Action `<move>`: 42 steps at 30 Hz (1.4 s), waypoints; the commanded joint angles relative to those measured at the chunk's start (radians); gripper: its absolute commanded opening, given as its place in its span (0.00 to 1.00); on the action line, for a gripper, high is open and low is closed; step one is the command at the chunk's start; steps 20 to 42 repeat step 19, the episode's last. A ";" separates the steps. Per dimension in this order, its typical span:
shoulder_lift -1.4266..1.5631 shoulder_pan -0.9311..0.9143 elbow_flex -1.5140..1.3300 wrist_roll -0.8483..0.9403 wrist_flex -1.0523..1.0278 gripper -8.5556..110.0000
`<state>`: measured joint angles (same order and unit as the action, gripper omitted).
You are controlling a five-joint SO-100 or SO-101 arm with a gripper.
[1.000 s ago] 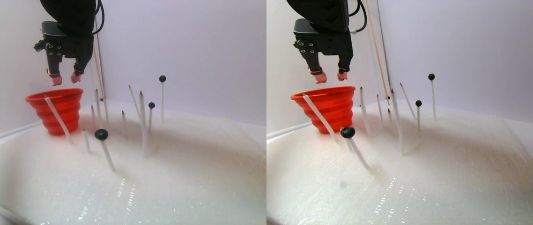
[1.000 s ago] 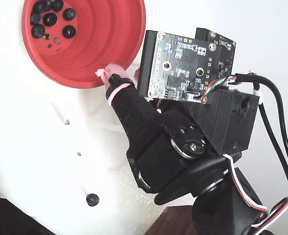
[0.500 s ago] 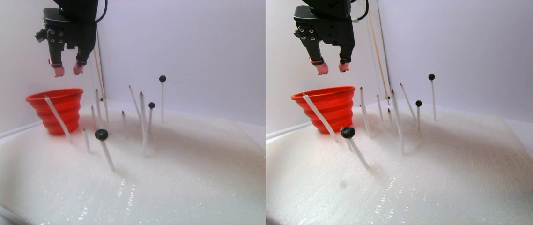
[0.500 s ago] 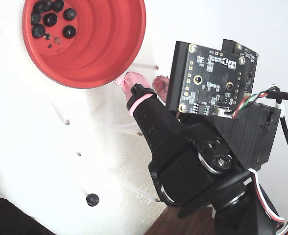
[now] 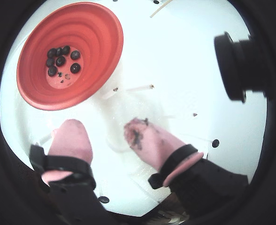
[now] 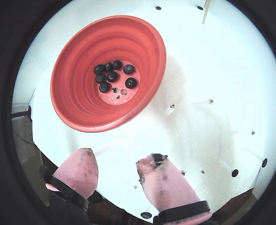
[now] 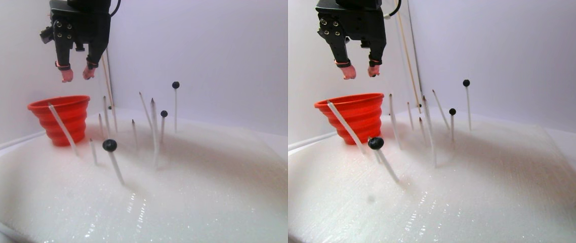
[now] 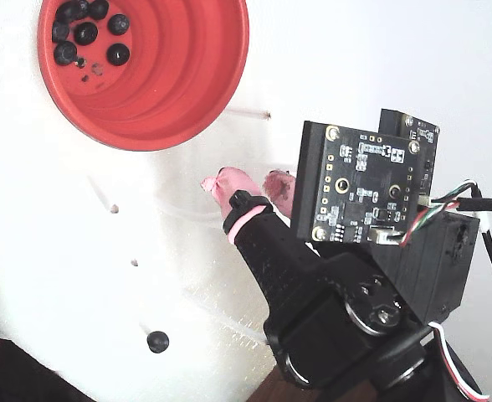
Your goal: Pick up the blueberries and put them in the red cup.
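**Berries in the cup, gripper empty above**

At the bottom of the red cup (image 6: 81, 101) we see a cluster of blueberries (image 6: 112, 75) lying together against one side of the speckled base. Out on the white foam pad (image 7: 207, 187), in the stereo pair view, three more berries sit on the tips of thin white sticks: the nearest berry (image 7: 110, 145) on a leaning stick, another berry (image 7: 164, 114) further back, and the tallest-mounted berry (image 7: 175, 85) behind it. Bare sticks (image 7: 152, 126) stand between them and the cup.

We find the gripper (image 7: 77, 75) hanging well above the cup's rim, toward its stick-side edge. Its pink-capped fingertips (image 5: 145, 138) are spread apart with nothing between them; one pad carries dark smears. In the fixed view the gripper (image 8: 250, 182) sits beside the cup, not over its berries.
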<state>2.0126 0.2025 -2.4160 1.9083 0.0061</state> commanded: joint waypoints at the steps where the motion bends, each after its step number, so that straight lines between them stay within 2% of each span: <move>1: 0.133 -0.003 0.002 0.012 -0.025 0.21; 19: 0.279 -0.037 -0.020 0.029 -0.213 0.21; 42: 0.279 -0.037 -0.020 0.029 -0.213 0.21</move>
